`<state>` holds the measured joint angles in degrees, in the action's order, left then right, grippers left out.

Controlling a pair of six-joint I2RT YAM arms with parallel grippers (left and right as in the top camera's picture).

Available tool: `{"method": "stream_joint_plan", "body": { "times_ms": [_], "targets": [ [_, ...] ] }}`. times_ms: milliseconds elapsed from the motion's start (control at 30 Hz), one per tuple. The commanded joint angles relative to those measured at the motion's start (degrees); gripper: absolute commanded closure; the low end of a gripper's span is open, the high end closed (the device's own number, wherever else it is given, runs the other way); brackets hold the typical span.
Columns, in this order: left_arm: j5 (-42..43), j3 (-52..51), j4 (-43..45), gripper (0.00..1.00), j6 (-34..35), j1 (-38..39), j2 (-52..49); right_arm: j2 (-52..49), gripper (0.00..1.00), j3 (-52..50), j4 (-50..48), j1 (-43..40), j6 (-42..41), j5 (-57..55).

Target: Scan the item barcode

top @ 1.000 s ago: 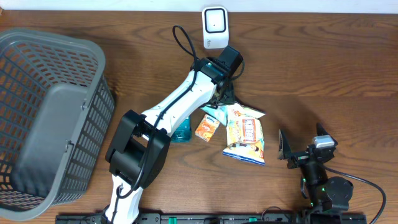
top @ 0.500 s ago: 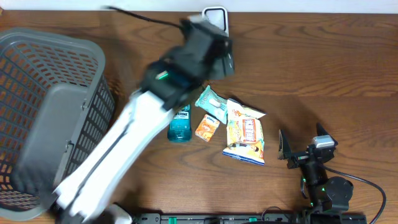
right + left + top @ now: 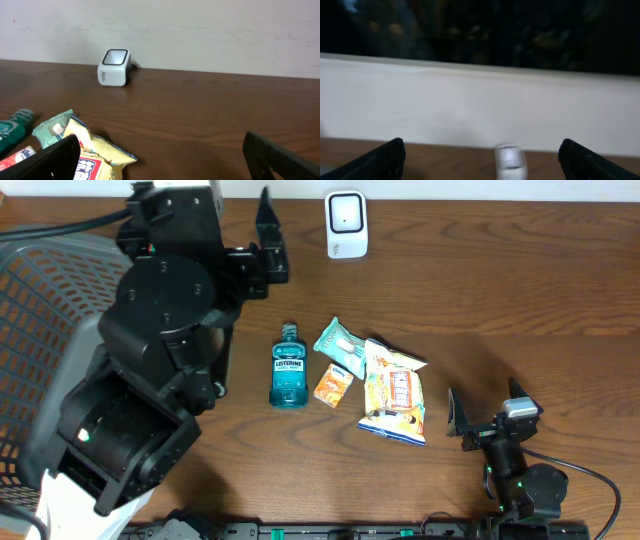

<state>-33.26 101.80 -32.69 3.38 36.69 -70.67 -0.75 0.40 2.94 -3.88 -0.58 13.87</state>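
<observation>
While the left arm loomed large over the left half of the overhead frame, we found the left gripper near the top edge, just left of centre. In its wrist view the two fingers stood spread to the lower corners with nothing between them, so the gripper was wide open and empty.

Low in that same view, right of centre, sat the white scanner. It stood on the table in front of a pale wall.

The goods lay in a cluster at the middle of the overhead frame, and no gripper touched any of them:
- A blue mouthwash bottle lay flat at the left of the group, its cap toward the top of the frame.
- A teal packet lay just to its right.
- A small orange packet lay right below the teal one.
- A yellow snack bag lay at the right end, its edge against the teal packet.

We could not tell which of these was the one for scanning.

The right gripper rested at the lower right, well apart from the cluster. Its fingers were fully spread and it held nothing.

A grey mesh basket showed at the far left, partly hidden by the arm.
</observation>
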Motion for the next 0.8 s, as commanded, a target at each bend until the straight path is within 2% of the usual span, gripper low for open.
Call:
{"method": "stream_joint_plan", "body": {
  "times_ms": [0,200,433,567,767],
  "targets": [
    [-6.4,-1.25,0.79,0.02,-8.22,-0.68,0.98,0.0,0.01,-0.09,0.26,0.22,0.66,-0.26],
    [-6.21,-5.33,0.22,0.02,-8.02,-0.68,5.7,0.0,0.01,-0.09,0.26,0.22,0.66,-0.26],
    [-3.02,-18.03,6.78,0.02,-8.07,-2.51,16.46,0.0,0.01,-0.09,0.26,0.22,0.66,-0.26],
    [4.31,-26.51,11.28,0.02,-8.07,-9.9,24.52,0.0,0.01,-0.09,0.26,0.22,0.66,-0.26],
    [19.76,-32.28,12.22,0.02,-7.54,-23.63,34.25,0.0,0.01,-0.09,0.26,0.22,0.66,-0.26]
  ]
}}
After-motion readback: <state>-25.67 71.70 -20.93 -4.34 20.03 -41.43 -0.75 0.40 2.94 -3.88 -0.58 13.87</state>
